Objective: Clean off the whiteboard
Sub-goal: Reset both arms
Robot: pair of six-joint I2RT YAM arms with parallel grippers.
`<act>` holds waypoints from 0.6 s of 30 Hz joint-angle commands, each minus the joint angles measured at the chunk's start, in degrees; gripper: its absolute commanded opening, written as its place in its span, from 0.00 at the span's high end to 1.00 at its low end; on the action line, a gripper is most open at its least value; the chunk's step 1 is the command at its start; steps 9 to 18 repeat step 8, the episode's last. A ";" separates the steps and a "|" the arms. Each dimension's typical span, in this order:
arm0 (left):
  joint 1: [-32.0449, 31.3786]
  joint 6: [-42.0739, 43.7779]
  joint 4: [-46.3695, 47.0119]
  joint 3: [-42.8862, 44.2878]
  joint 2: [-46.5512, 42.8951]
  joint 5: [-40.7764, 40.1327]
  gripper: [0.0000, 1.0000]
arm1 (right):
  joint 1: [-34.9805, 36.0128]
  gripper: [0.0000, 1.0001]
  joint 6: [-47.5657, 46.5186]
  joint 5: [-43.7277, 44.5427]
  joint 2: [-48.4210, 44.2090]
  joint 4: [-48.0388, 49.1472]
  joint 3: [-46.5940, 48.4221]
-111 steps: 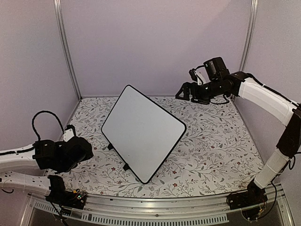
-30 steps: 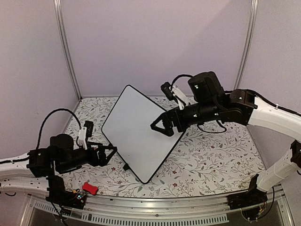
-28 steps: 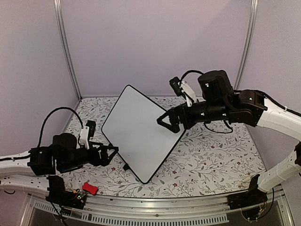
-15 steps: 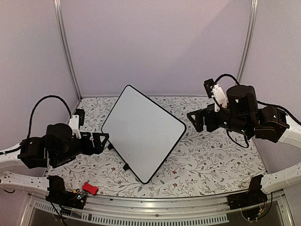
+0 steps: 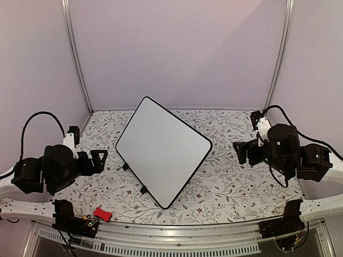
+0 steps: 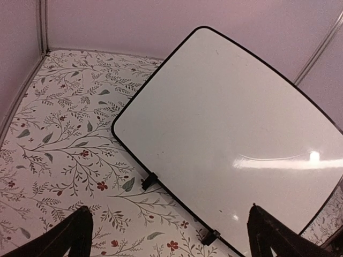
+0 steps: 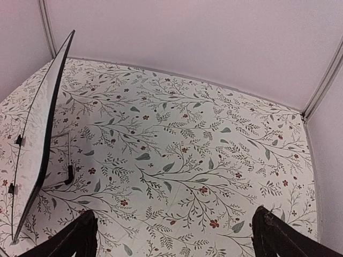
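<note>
The whiteboard [image 5: 163, 152] stands tilted on small black feet in the middle of the floral table. Its face looks white, with only tiny specks. In the left wrist view the whiteboard [image 6: 230, 123] fills the upper right, and a light glare crosses it. In the right wrist view the whiteboard [image 7: 38, 136] shows edge-on at the left. My left gripper [image 5: 100, 159] hangs open to the left of the board, apart from it, with nothing between its fingers [image 6: 75, 238]. My right gripper [image 5: 239, 153] is open and empty to the right of the board, over the bare cloth [image 7: 177, 176].
A small red eraser block [image 5: 103, 214] lies at the near edge beside the left arm's base. Lilac walls with metal corner posts [image 5: 74, 53] close in the table on three sides. A metal rail [image 5: 177, 233] runs along the front.
The right arm has swung away from above the board to the right side and lower. The left arm has drawn back leftwards from the board's edge. The right gripper stayed open, and the left opened wider.
</note>
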 commanded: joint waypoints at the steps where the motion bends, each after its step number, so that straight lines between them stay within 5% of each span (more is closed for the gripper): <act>1: -0.54 -2.95 -3.34 0.48 -1.08 -3.20 0.00 | 0.31 0.01 1.91 6.16 -1.89 1.81 -1.32; 18: -0.58 -3.58 -3.50 0.15 -2.44 -3.13 0.00 | 0.36 0.01 2.98 7.49 -2.02 0.81 -0.80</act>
